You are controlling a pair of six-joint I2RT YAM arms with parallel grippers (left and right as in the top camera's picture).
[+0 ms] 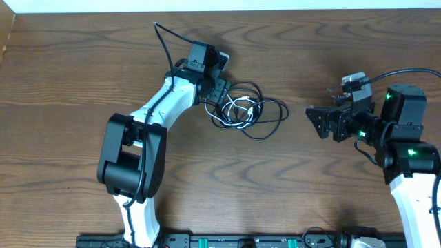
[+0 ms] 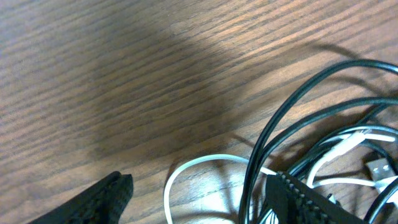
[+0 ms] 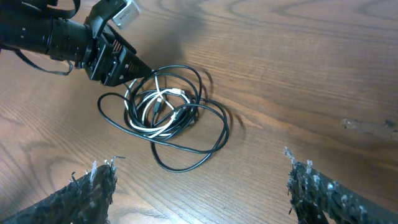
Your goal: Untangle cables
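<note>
Two arms, one tangle: my left gripper stands open astride the nearest loops of the cables, heaped on the table and trailing toward my right gripper, also open, well apart.

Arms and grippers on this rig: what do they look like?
The left arm and right arm have white links, bulky black joint housings and black wiring on each. The right arm shows green lights. The left gripper and right gripper are black, with ridged fingers.
</note>
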